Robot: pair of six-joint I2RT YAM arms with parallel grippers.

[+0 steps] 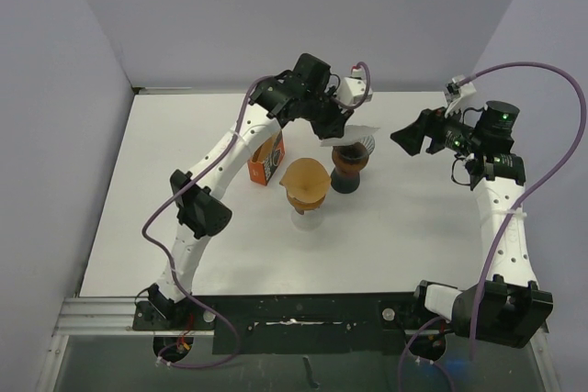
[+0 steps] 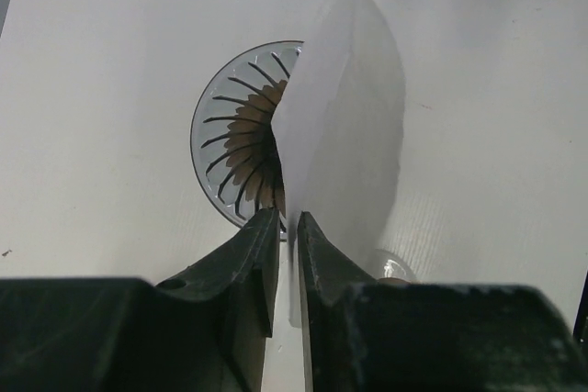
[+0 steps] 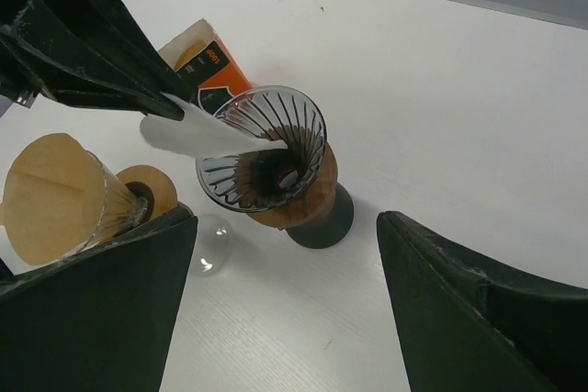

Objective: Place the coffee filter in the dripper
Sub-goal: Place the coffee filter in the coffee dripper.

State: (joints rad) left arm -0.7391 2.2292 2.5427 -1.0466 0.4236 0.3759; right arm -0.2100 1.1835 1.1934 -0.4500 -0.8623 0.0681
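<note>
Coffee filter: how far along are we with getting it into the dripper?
Picked up: the left gripper is shut on the white coffee filter. In hand: its folded edge reaches over the glass dripper bowl, not seated. Left: open it out, lower it, release. The right gripper hangs open beside the dripper, holding nothing.

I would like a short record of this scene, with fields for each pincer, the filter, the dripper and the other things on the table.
left pincer: shut on the white filter, above the glass dripper
right pincer: open, empty, right of the dripper
white filter: folded flat, tip reaching over the dripper's rim, not seated
glass dripper: upright on its dark stand, no filter inside yet
other things: orange box; second dripper with a brown filter
task: not done
</note>
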